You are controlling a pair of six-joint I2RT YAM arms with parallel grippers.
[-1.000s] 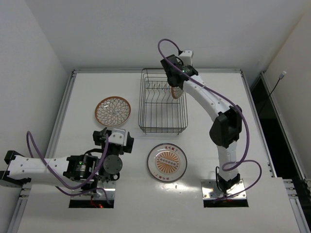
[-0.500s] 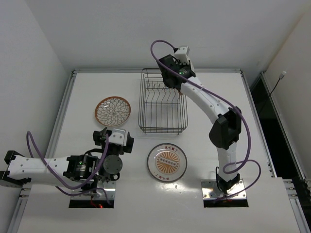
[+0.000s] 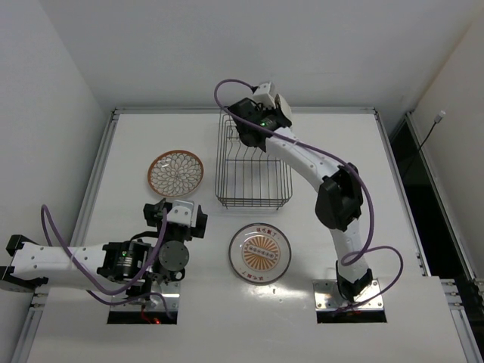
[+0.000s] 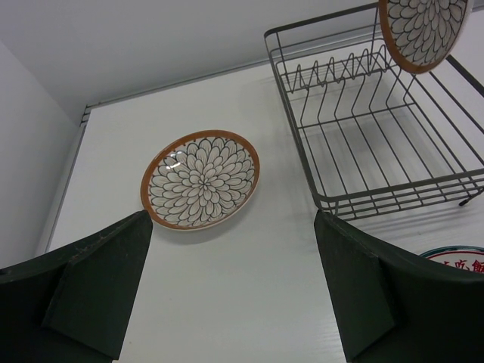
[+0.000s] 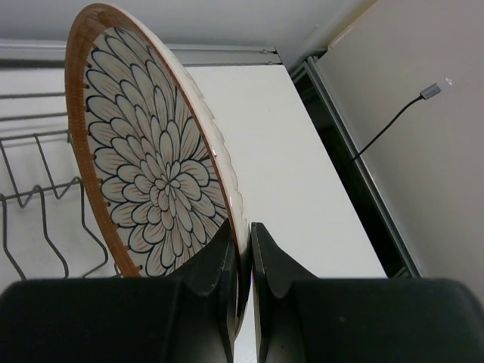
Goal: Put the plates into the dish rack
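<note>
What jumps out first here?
The right gripper pinches a petal-pattern plate by its rim, on edge over the far end of the dish rack. Two other plates lie flat on the table: a petal plate left of the rack, a sunburst plate on its near side.

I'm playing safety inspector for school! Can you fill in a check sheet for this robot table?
Surface: white table, no spills seen.
Job's things: black wire dish rack, no plate slotted in. Flat orange-rimmed petal-pattern plate left of it; white sunburst plate in front; second petal-pattern plate held on edge above the rack's far end.
Clutter: nothing seen.
Hands: left hand open, holding nothing; right hand shut on the second plate's rim.
Cables: purple cables loop along both arms; thin black lead on the right wall.
Surroundings: white walls; dark gap right of the table.
</note>
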